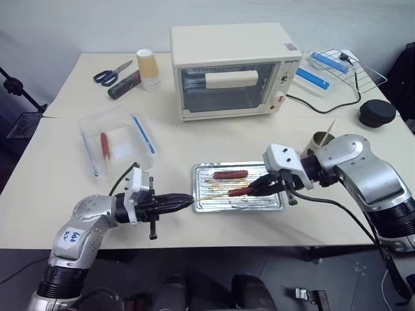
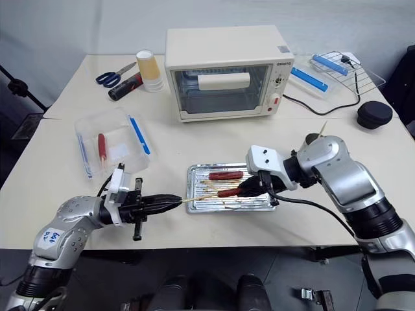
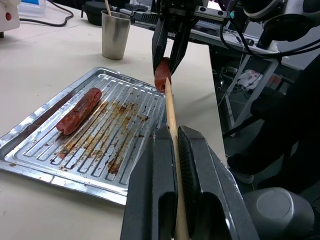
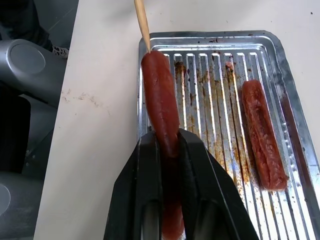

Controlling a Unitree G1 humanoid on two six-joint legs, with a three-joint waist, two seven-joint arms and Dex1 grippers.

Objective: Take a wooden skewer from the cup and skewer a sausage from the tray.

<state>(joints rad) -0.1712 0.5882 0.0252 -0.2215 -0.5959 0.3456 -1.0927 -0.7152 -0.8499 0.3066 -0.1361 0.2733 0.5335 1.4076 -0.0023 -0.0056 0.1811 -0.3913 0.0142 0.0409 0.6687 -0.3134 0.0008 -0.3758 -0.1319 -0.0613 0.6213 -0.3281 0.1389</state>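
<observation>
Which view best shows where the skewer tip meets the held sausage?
The right wrist view: the wooden skewer meets the end of the sausage there. The left wrist view shows the contact farther off; the eye views show it small, over the tray.

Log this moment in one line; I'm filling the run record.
left end effector: holds thin wooden skewer | right end effector: holds reddish-brown sausage | skewer tip meets sausage

The left gripper has its jaws closed on the skewer, which runs level from them over the left rim of the tray. Facing it, the right gripper grips a sausage above the tray, the skewer's tip at the sausage's end. A second sausage lies on the tray just beyond the right jaws.
</observation>
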